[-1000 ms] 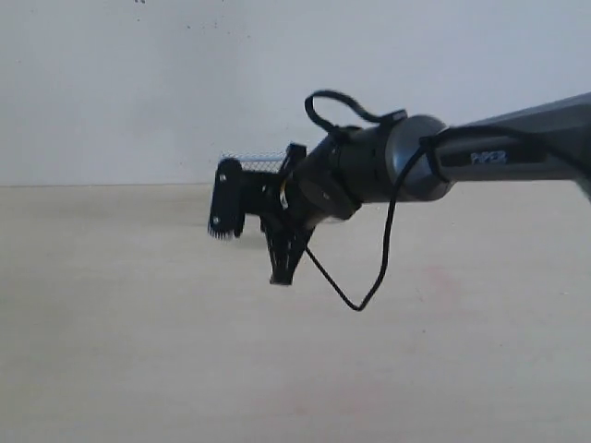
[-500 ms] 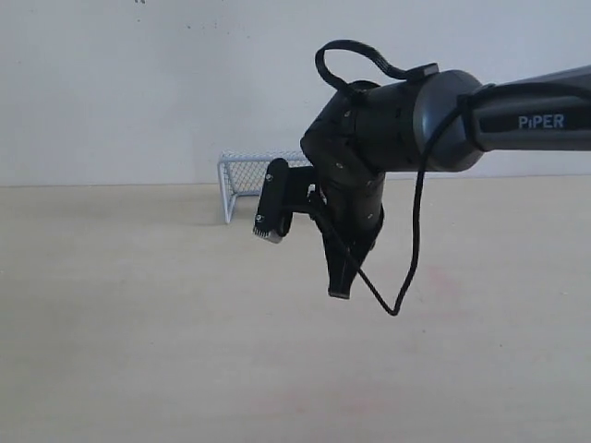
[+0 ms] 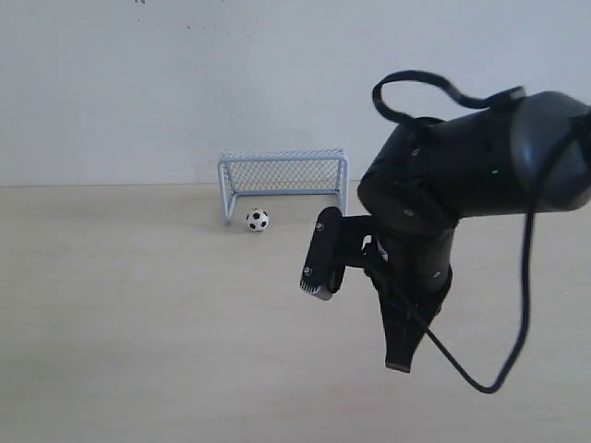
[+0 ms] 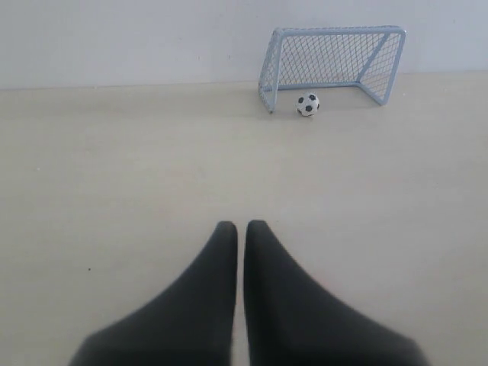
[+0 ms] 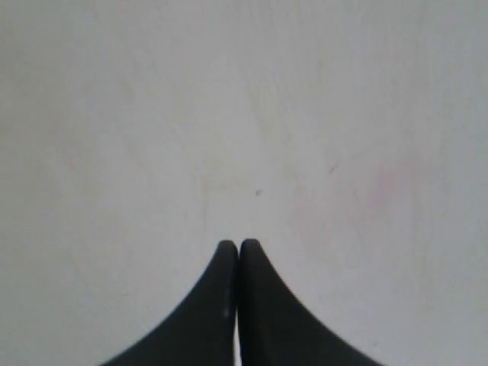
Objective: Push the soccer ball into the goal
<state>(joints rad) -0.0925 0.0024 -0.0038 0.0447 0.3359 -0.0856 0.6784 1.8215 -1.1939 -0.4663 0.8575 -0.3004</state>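
i see the soccer ball (image 3: 258,220) resting just before the mouth of the goal (image 3: 282,155), near one post, well apart from both grippers. the right gripper (image 5: 234,245) is clenched empty above the table (image 3: 111,323); the left gripper (image 4: 239,226) likewise.

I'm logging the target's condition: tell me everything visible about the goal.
The goal is a miniature frame of pale blue-white tubes, plastic by the look, wider than tall, with fine mesh netting behind. It stands upright on the pale table near the white wall, mouth facing the exterior camera. The soccer ball sits by one front post; whether they touch cannot be told.
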